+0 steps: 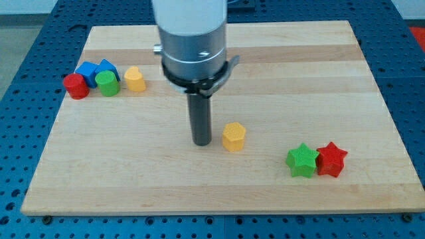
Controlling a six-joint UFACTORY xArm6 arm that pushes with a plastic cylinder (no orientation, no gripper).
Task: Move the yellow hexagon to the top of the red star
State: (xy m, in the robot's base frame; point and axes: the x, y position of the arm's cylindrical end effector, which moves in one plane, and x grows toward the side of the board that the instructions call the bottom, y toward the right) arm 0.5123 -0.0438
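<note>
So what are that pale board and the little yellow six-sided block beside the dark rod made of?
The pale board looks like wood with a smooth, light finish: long grain stripes run across it. The yellow hexagon block looks like matte plastic, evenly coloured with no grain; fine ridges hint at 3D printing, though that is uncertain. My tip stands just to its left in the view, apparently not touching.

Pale, smooth-grained wood table (279,66); matt plastic-looking yellow hexagon (234,137) and red star (331,159); dark matt rod above my tip (202,143).
</note>
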